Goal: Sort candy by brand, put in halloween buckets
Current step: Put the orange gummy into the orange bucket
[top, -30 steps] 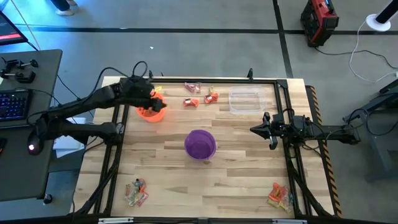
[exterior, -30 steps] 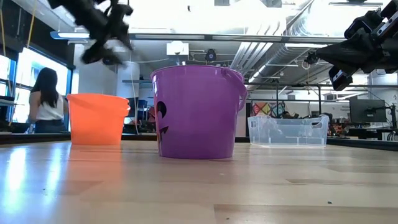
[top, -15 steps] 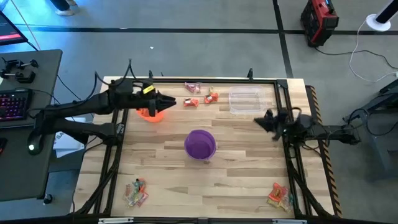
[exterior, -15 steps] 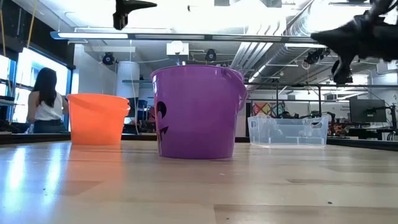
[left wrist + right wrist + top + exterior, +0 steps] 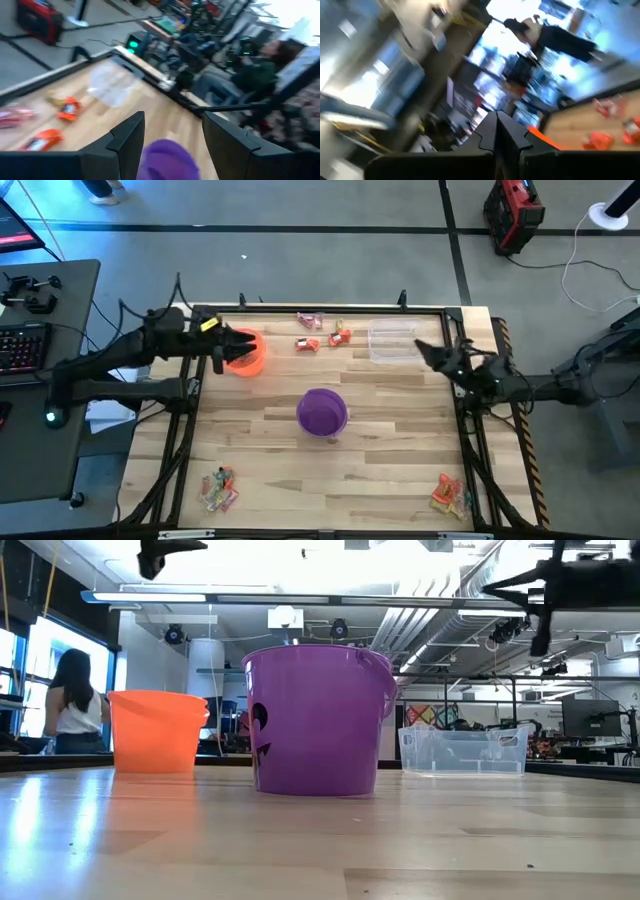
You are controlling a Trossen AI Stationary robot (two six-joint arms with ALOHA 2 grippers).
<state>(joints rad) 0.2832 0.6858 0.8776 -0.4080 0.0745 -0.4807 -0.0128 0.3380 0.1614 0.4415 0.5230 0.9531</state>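
Mostly, your sorting lies ahead: candy sits far, more heaps near left and near right. Left claw (fingers apart) hovers over the orange bucket; right claw, fingers together, nears the tub. Purple bucket waits mid-counter.

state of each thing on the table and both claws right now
orange bucket: upright, far left of table, left claw over its rim
purple bucket: upright, mid table
clear tub: upright, far side, looks empty
candy: loose pieces by the far edge, plus piles at both near corners
left claw: open, nothing held
right claw: shut, nothing held, raised beside the clear tub
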